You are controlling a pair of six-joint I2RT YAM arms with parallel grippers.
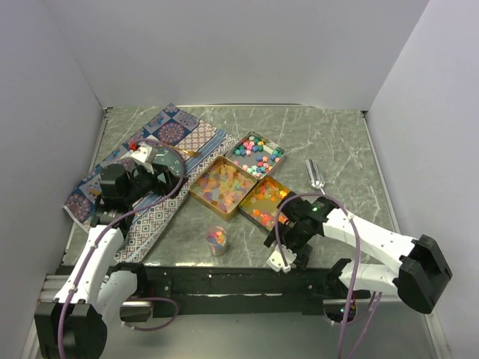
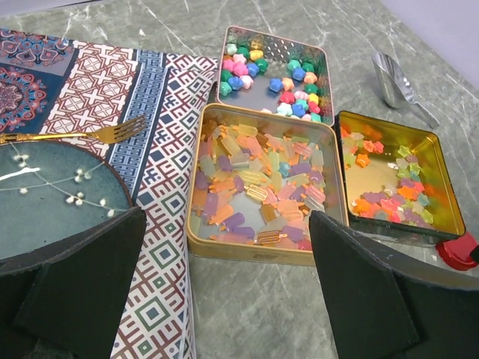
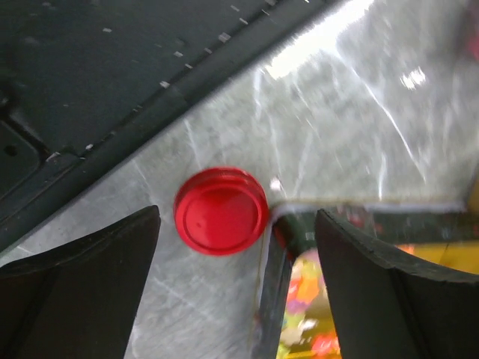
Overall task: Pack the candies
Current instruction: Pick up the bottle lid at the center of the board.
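- Candies (image 2: 254, 179) lie sorted by kind in three open tins (image 2: 247, 258), centre frame, within both arms' reach.
- Left tool (image 2: 227, 224) hangs wide and empty, facing them.
- Right tool (image 3: 238, 212) gapes wide over the red lid (image 3: 221, 211), apparently lining up a grab.

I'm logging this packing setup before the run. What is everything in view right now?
pastel candies: many, pink, blue, green, white, far tin
translucent candies: many, yellow-pink, middle tin
orange candies: many, orange-red-yellow, right tin
tins: three, gold, clustered mid-table
jar: one, clear, candies inside, near edge of table
lid: one, red, on the table by a tin's corner
scoop: one, silver, beyond the right tin
cloth: one, patterned blue-red, left of the tins
plate: one, teal, on the cloth
fork: one, gold, beside the plate
table: one, grey-green marbled
left pincer: open, by the plate
right pincer: open, above the lid
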